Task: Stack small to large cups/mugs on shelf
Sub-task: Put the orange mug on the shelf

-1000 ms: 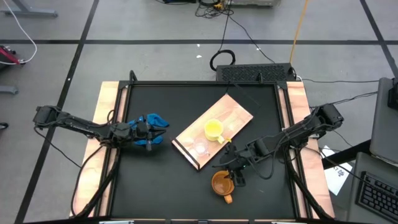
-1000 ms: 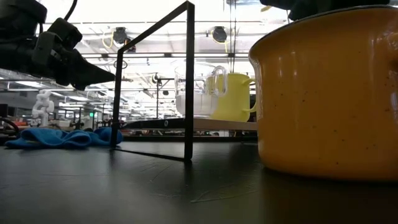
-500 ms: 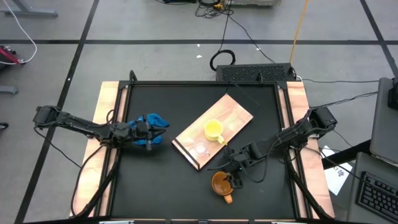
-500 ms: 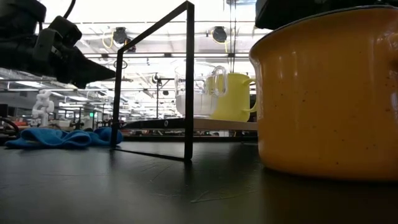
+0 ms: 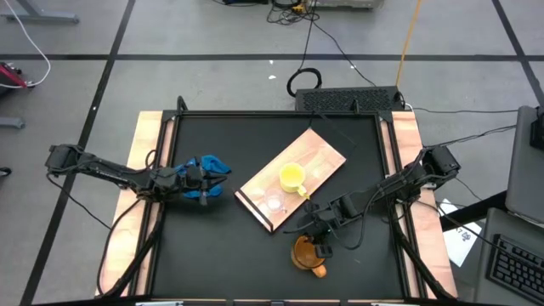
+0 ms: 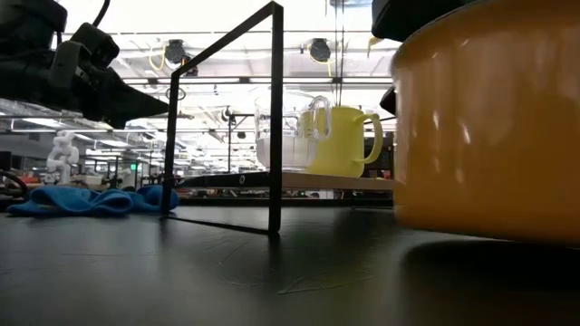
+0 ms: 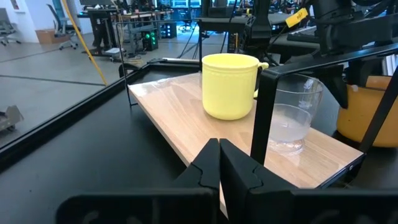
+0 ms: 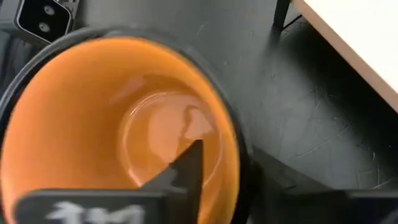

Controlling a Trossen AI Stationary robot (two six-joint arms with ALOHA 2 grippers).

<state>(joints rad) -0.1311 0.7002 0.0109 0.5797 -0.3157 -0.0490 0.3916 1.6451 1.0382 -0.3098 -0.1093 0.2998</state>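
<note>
The orange-brown cup (image 5: 306, 253) is on the black table near its front edge, close to the shelf (image 5: 320, 156). My right gripper (image 5: 321, 240) is shut on its rim. The yellow cup (image 5: 291, 177) and the clear glass cup (image 5: 274, 201) stand upright on the light-wood shelf (image 7: 177, 118). From the left wrist they show as the yellow cup (image 7: 230, 87) and the glass cup (image 7: 292, 121). My left gripper (image 7: 219, 163) is shut with nothing in it. It hovers at the table's left (image 5: 209, 182) beside the blue cloth. My right gripper has the orange-brown cup by its wall at the rim (image 8: 239, 163), on the side facing the shelf. One finger (image 8: 186, 169) is inside the cup and the other outside. The fingers slant down from above and from the table's right. The cup's base (image 6: 471, 226) looks tilted, its shelf-side edge off the table.
A blue cloth (image 5: 212, 163) lies crumpled on the table left of the shelf. A thin black wire frame (image 6: 275, 118) stands up at the shelf's near end, between the cloth and the cups. Light wooden strips (image 5: 144, 170) border the table's left and right sides.
My right gripper has come down onto the orange-brown cup and taken hold of its wall. The cup has shifted a little toward the table's near edge and tipped, one side of its base rising.
</note>
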